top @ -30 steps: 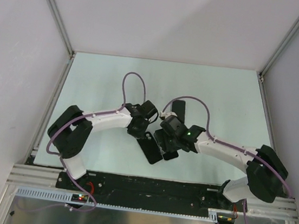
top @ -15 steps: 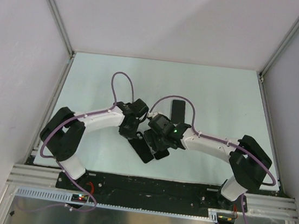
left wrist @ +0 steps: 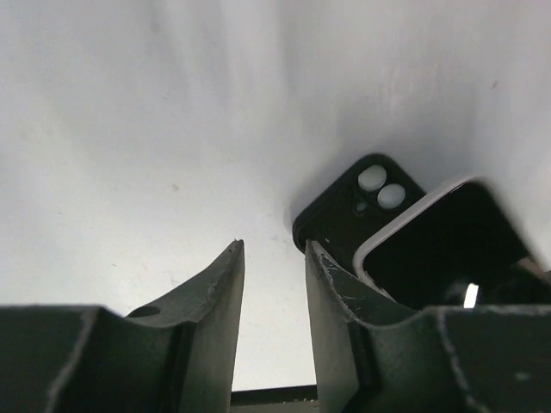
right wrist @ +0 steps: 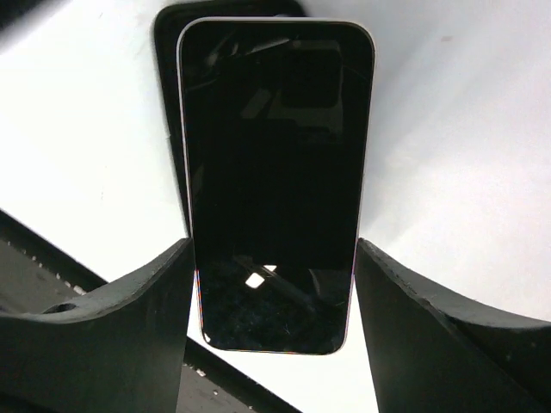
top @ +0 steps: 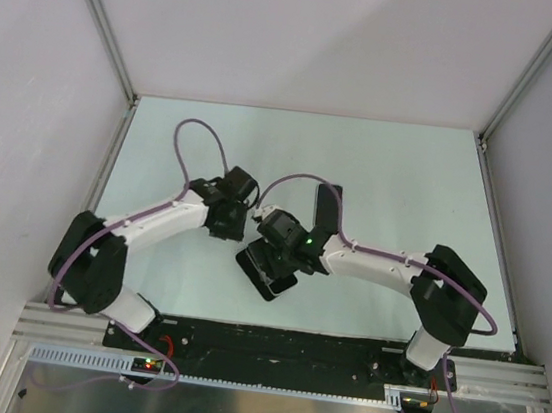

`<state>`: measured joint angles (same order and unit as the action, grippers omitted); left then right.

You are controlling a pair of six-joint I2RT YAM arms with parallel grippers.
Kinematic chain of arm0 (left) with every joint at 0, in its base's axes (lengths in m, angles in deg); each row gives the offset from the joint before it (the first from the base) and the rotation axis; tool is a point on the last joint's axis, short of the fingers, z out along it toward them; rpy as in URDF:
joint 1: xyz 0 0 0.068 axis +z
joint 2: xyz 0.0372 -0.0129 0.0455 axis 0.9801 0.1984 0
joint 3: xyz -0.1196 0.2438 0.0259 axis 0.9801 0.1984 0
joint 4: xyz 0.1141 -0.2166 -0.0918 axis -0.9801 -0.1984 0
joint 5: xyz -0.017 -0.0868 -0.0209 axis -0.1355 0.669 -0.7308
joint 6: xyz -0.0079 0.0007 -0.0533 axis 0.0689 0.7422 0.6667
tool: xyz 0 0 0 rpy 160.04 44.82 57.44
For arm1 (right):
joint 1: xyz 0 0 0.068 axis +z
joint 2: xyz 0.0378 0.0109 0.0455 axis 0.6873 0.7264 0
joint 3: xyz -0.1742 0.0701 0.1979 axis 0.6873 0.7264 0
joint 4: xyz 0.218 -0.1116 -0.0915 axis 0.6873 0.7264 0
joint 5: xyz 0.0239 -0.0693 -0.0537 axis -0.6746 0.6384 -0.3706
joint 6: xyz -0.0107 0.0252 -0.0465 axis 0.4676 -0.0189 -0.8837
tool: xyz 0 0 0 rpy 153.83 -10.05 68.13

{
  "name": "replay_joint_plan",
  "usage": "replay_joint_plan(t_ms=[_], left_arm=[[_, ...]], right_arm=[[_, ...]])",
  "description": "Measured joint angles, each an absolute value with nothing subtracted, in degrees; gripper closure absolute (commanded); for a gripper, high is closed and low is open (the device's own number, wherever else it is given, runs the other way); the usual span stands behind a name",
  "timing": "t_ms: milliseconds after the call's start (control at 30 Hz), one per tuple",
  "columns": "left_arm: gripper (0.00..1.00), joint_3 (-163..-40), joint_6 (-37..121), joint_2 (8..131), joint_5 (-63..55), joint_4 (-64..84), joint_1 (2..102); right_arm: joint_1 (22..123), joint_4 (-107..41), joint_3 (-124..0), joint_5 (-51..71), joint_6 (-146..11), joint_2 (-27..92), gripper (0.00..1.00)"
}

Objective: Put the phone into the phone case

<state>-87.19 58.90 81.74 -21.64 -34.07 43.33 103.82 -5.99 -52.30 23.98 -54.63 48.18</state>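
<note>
Phone (right wrist: 274, 181) sat clamped by its sides in the right end effector (right wrist: 274, 249), offset over the phone case (left wrist: 344, 206), seemingly for seating; the left end effector (left wrist: 274, 251) stood apart, empty.

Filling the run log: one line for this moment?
phone: over case, offset | right gripper: holds phone sides | left gripper: open, empty

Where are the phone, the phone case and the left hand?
phone (right wrist: 275, 172): right wrist view, middle of its dark screen.
phone case (left wrist: 331, 225): left wrist view, black corner beside the camera cutouts.
left hand (left wrist: 274, 251): left wrist view, gap midway between its fingertips.
</note>
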Motion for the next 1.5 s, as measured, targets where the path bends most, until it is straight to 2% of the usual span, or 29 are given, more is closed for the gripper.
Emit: replay_joint_plan(t_ms=[267,1500], left_arm=[[0.64,-85.4,61.9,74.3,-24.0,-31.8,49.4],[0.65,-84.5,62.4,75.5,-21.8,-29.9,49.3]], right_arm=[[108.0,-5.2,-54.4,21.1,-57.9,54.0,0.63],[105.9,-2.8,-59.6,22.1,-57.3,59.0,0.62]])
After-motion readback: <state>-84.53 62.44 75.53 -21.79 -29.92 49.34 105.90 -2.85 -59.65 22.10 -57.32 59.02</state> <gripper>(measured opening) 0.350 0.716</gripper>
